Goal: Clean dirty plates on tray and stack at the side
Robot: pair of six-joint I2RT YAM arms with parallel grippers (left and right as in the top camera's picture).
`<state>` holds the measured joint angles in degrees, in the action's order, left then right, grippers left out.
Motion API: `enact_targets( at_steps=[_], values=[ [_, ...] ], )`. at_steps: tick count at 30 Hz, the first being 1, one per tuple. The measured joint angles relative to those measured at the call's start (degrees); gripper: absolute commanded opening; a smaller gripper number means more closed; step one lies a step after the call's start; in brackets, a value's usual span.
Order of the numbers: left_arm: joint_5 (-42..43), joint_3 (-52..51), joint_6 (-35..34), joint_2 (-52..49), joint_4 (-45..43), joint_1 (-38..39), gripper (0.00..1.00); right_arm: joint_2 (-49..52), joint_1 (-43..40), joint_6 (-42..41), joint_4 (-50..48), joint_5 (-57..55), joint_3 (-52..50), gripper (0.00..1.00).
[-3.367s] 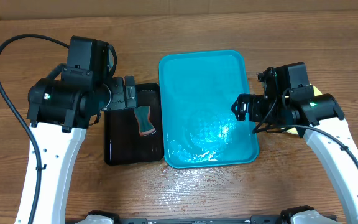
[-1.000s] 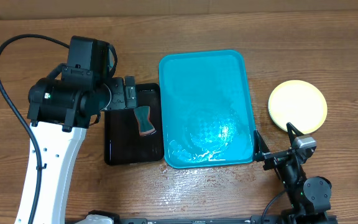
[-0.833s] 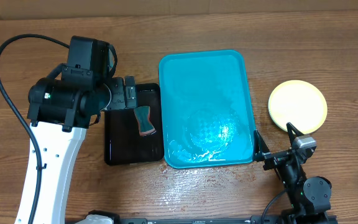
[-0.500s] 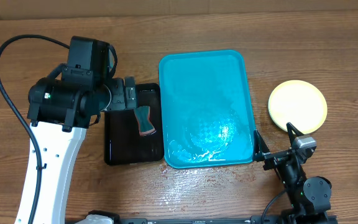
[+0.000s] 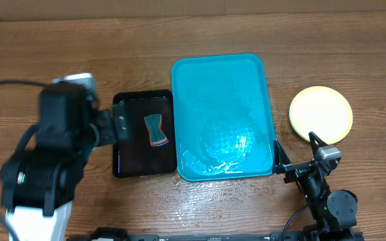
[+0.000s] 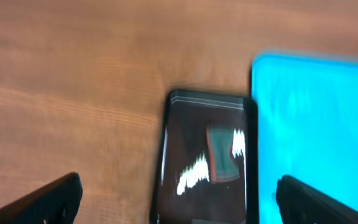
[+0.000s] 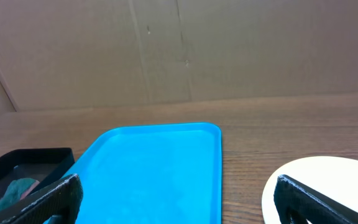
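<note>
Flanking turquoise tray [image 5: 213,87]: black tray [image 5: 129,157], plates [image 5: 321,114]

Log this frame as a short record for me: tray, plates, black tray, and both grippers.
tray: turquoise, wet-looking, no plates on it
plate: pale yellow, off the tray to its right; cannot tell whether others lie under it
black tray: beside the tray's left edge, holding a sponge
left gripper: open, empty, by the black tray's left edge
right gripper: open, empty, near the tray's front right corner
</note>
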<state>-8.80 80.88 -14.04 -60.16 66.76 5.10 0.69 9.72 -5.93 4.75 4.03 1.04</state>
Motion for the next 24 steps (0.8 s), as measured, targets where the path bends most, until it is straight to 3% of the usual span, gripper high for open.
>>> enact_targets(
  at_steps=[10,17,24],
  values=[
    [13.1,-25.8,16.5,20.3,-34.2,-5.0,1.00,0.0,0.0,0.0,0.0,0.0,0.0,1.00],
    [14.7,-45.3,15.3,35.2,-47.2,-9.0,1.00,0.0,0.0,0.0,0.0,0.0,0.0,1.00],
    [13.2,-59.6,9.6,50.9,-50.4,-9.7,1.00,0.0,0.0,0.0,0.0,0.0,0.0,1.00]
  ],
)
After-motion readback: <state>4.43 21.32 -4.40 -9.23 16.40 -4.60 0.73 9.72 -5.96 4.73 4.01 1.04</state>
